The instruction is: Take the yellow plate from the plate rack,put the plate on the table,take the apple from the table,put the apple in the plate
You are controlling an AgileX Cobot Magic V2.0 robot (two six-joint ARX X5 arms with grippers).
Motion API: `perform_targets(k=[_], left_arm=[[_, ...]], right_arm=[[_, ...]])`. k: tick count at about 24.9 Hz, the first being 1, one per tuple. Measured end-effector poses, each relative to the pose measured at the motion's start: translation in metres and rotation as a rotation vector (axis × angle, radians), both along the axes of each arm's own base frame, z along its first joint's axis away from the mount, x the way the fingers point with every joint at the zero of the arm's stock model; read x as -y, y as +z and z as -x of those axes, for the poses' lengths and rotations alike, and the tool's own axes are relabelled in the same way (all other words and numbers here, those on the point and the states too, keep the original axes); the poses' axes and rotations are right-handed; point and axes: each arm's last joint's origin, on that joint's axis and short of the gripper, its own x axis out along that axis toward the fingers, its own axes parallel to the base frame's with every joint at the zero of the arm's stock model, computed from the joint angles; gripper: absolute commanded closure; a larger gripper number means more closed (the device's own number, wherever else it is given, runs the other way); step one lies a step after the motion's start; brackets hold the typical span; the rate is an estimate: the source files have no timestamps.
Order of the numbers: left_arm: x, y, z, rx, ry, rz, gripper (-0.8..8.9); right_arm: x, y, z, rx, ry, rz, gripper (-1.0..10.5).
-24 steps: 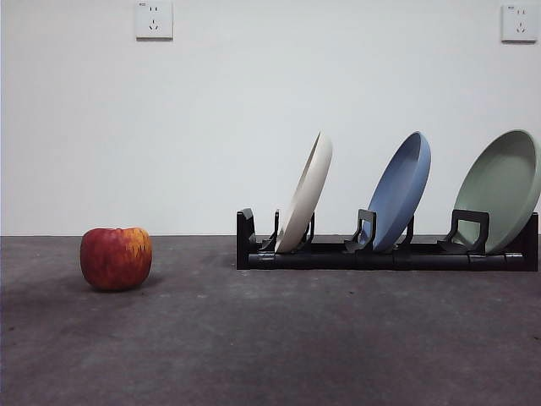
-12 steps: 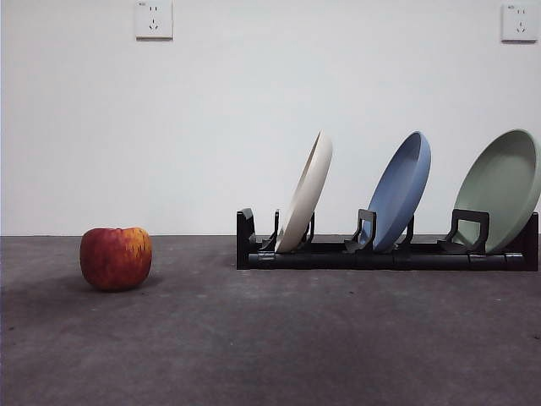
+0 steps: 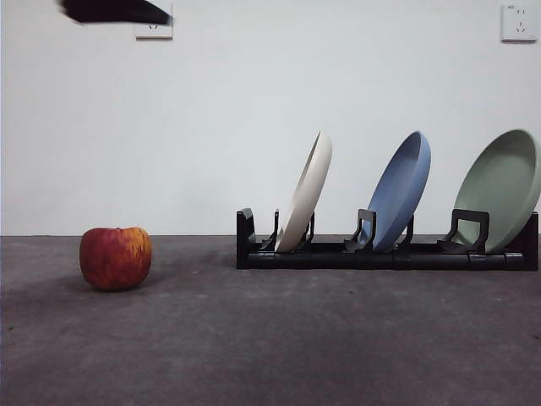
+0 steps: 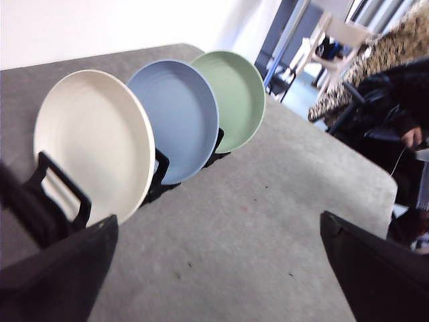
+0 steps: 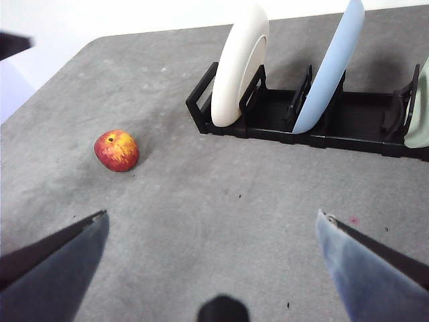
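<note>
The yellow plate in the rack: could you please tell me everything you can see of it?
The yellow plate is round, wide and shallow, matte cream with a faint yellow tint and faint rings on its inner face. It stands on edge, leaning, in the end slot of the black plate rack nearest the apple; its lower rim sits between the rack's prongs. The blue plate stands in the next slot, apart from it. No pincer touches it.
</note>
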Motion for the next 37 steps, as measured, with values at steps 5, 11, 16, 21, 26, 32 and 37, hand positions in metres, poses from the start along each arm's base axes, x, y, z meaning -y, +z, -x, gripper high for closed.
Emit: perform_targets(k=[5,11,16,21,26,32,37], left_arm=[[0.043,-0.007,-0.047,0.027,-0.038,-0.078,3.10],[0.087,-0.030,-0.096,0.078,-0.054,-0.131,3.10],[0.115,-0.072,-0.131,0.079,-0.046,-0.175,3.10],[0.126,-0.109,-0.147,0.058,-0.006,-0.219,3.15],[0.131,-0.122,-0.149,0.048,0.039,-0.261,5.39],[0.134,-0.120,-0.149,0.068,0.030,-0.244,6.59],[0.138,-0.120,-0.146,0.061,-0.019,-0.225,7.92]], right_arm=[[0.000,-0.002,-0.006,-0.025,0.000,-0.001,4.0],[0.001,-0.003,-0.010,-0.044,0.000,-0.003,4.1],[0.001,-0.004,-0.014,-0.059,0.000,-0.004,4.1],[0.001,-0.005,-0.016,-0.070,0.000,-0.004,4.1],[0.001,-0.005,-0.016,-0.070,0.000,-0.004,4.1],[0.001,-0.006,-0.017,-0.076,0.000,-0.004,4.1],[0.001,-0.006,-0.017,-0.077,0.000,-0.005,4.1]])
